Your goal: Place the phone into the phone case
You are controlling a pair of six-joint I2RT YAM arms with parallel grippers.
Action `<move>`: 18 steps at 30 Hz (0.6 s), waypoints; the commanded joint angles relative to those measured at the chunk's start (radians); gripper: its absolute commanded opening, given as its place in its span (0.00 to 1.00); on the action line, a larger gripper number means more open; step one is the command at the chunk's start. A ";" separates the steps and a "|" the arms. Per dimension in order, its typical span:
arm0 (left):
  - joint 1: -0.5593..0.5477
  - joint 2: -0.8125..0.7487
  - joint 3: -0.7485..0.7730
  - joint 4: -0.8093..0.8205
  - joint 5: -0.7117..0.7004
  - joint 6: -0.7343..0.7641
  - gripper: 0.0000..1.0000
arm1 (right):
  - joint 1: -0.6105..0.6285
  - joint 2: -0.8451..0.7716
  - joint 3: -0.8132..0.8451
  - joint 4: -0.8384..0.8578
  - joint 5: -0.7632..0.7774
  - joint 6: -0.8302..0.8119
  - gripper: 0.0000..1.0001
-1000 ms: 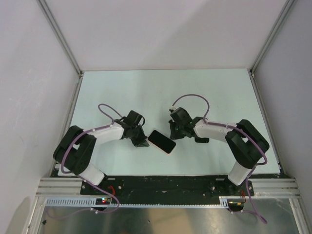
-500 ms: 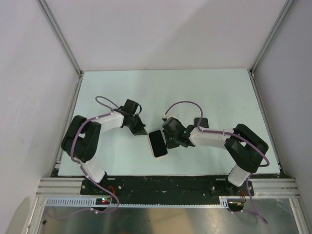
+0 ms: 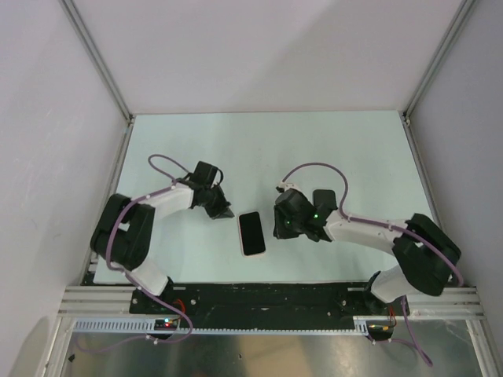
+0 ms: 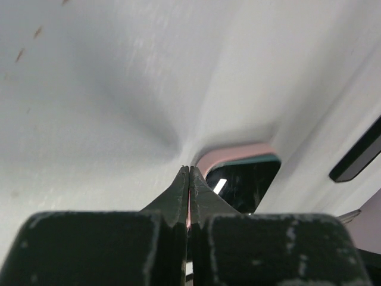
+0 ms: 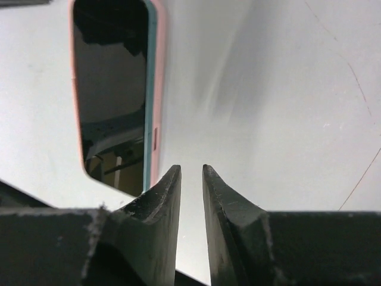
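The phone [image 3: 251,233] lies flat on the table, dark screen up, with a teal edge set inside a pink case rim. It also shows in the right wrist view [image 5: 113,89] and in the left wrist view [image 4: 244,179]. My left gripper [image 3: 225,210] is shut and empty, just up-left of the phone and apart from it; its tips [image 4: 189,170] point at the phone's corner. My right gripper [image 3: 278,228] sits just right of the phone, its jaws a narrow gap apart and empty [image 5: 190,170], beside the case's long edge.
The pale table [image 3: 346,157] is walled by white panels on three sides. A metal rail [image 3: 267,298] runs along the near edge by the arm bases. Purple cables loop over both arms.
The phone has turned from diagonal to nearly lengthwise and shifted slightly left. My right gripper pushed in beside it, then drew back right. My left gripper backed off up-left.
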 commanded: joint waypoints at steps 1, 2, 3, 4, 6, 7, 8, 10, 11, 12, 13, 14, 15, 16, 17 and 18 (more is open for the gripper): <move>-0.007 -0.134 -0.076 -0.014 0.009 0.024 0.01 | 0.022 -0.097 -0.027 0.064 -0.029 0.020 0.26; -0.015 -0.153 -0.093 -0.015 0.010 0.018 0.01 | 0.037 -0.103 -0.029 0.070 -0.032 0.020 0.25; -0.023 -0.172 -0.108 -0.013 0.008 0.012 0.01 | 0.048 -0.104 -0.030 0.074 -0.036 0.020 0.25; -0.035 -0.185 -0.117 -0.013 0.005 0.005 0.01 | 0.059 -0.103 -0.031 0.080 -0.042 0.021 0.23; -0.057 -0.199 -0.128 -0.014 0.007 -0.007 0.01 | 0.076 -0.095 -0.031 0.089 -0.050 0.023 0.22; -0.066 -0.202 -0.130 -0.013 0.008 -0.010 0.01 | 0.080 -0.089 -0.031 0.094 -0.053 0.023 0.21; -0.076 -0.204 -0.131 -0.013 0.009 -0.014 0.01 | 0.086 -0.084 -0.031 0.098 -0.055 0.024 0.20; -0.088 -0.203 -0.131 -0.013 0.013 -0.018 0.01 | 0.093 -0.073 -0.029 0.093 -0.050 0.030 0.20; -0.091 -0.204 -0.129 -0.013 0.014 -0.018 0.00 | 0.096 -0.070 -0.029 0.089 -0.048 0.033 0.20; -0.092 -0.205 -0.129 -0.013 0.014 -0.019 0.00 | 0.098 -0.069 -0.029 0.085 -0.042 0.035 0.20; -0.094 -0.205 -0.127 -0.013 0.015 -0.019 0.00 | 0.100 -0.068 -0.029 0.084 -0.038 0.036 0.20; -0.095 -0.204 -0.126 -0.014 0.015 -0.019 0.00 | 0.102 -0.065 -0.028 0.082 -0.035 0.036 0.20; -0.095 -0.203 -0.124 -0.013 0.016 -0.019 0.00 | 0.103 -0.061 -0.028 0.085 -0.035 0.036 0.20; -0.096 -0.201 -0.123 -0.013 0.017 -0.018 0.00 | 0.104 -0.053 -0.026 0.087 -0.040 0.036 0.20; -0.097 -0.198 -0.122 -0.013 0.017 -0.017 0.00 | 0.106 -0.045 -0.024 0.088 -0.045 0.036 0.20; -0.098 -0.195 -0.121 -0.013 0.018 -0.016 0.00 | 0.110 -0.034 -0.021 0.089 -0.048 0.036 0.20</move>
